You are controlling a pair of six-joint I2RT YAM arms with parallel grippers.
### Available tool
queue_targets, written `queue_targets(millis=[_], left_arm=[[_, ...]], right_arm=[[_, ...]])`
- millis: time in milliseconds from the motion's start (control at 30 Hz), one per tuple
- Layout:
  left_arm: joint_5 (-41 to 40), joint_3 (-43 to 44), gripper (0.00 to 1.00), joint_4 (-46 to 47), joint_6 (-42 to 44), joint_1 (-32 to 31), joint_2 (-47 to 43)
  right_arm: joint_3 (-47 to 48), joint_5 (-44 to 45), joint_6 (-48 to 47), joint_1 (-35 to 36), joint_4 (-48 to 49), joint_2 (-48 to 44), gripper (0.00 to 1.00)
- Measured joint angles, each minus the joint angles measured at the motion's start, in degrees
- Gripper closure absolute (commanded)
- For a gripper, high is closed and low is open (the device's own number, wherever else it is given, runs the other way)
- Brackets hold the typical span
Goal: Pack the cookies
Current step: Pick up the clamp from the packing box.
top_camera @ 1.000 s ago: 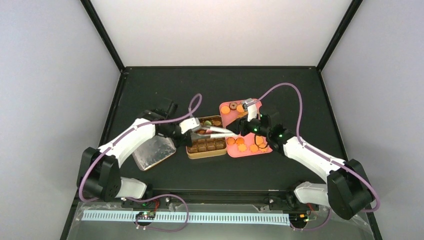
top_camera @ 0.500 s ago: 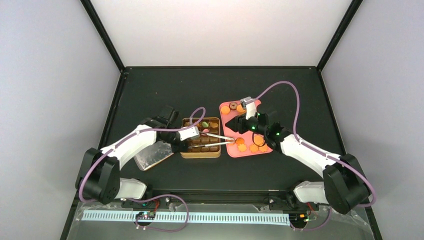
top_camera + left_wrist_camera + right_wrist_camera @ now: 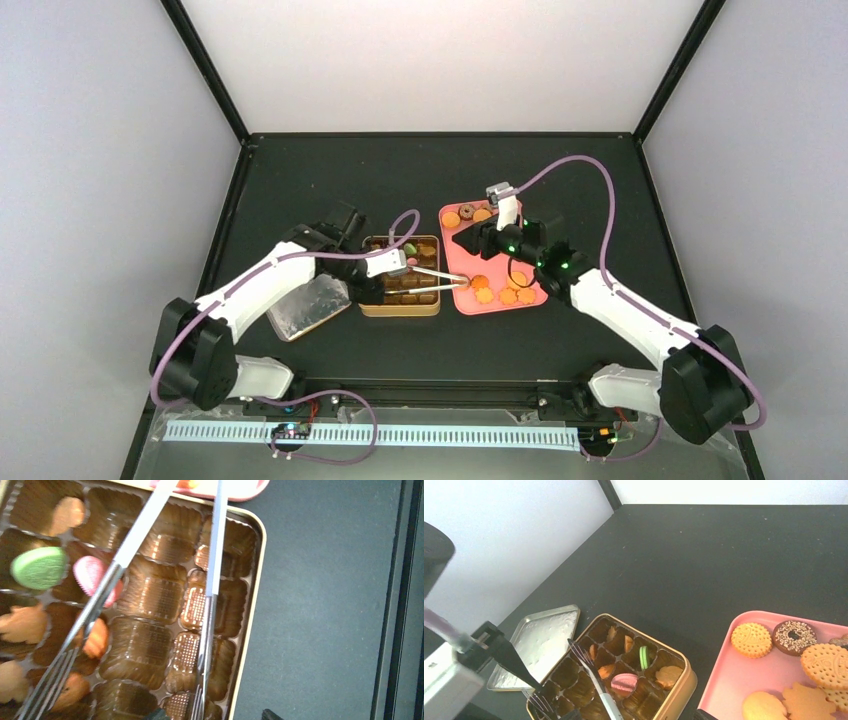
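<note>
Orange cookies [image 3: 485,295] and a dark one lie on the pink tray [image 3: 530,282]; the right wrist view shows a round orange cookie [image 3: 751,640] and a chocolate ring [image 3: 793,637]. The brown tin [image 3: 400,308] holds a green cookie [image 3: 37,567], a pink cookie [image 3: 90,575] and a few orange ones [image 3: 22,624]. My left gripper [image 3: 398,265] is open, not holding the metal tongs [image 3: 440,277]. Their arms stand spread, with the joined end at the tray's left edge beside an orange cookie. My right gripper [image 3: 463,241] hovers open and empty over the tray's far left part.
The tin's silver lid [image 3: 300,310] lies on the black table left of the tin, under my left forearm. Tin and tray sit side by side mid-table. Purple cables loop above both wrists. Black frame rails border the table.
The tongs still reach from over the tin out to the tray's edge. The tin has turned squarer to the table. My right gripper has drifted toward the tray's far left.
</note>
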Motion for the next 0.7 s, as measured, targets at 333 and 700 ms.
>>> queue_targets(millis=[333,700], left_arm=[[-2.21,0.07,0.75,-0.09,1.86,-1.2,6.01],[-2.69,0.13,0.99,1.14,4.39,-2.43,6.23]], right_arm=[[-0.5,1.4,0.04,0.0,-1.97,-3.04,0.43],[-1.79,1.46,0.28,0.0,-2.54,-4.81,0.47]])
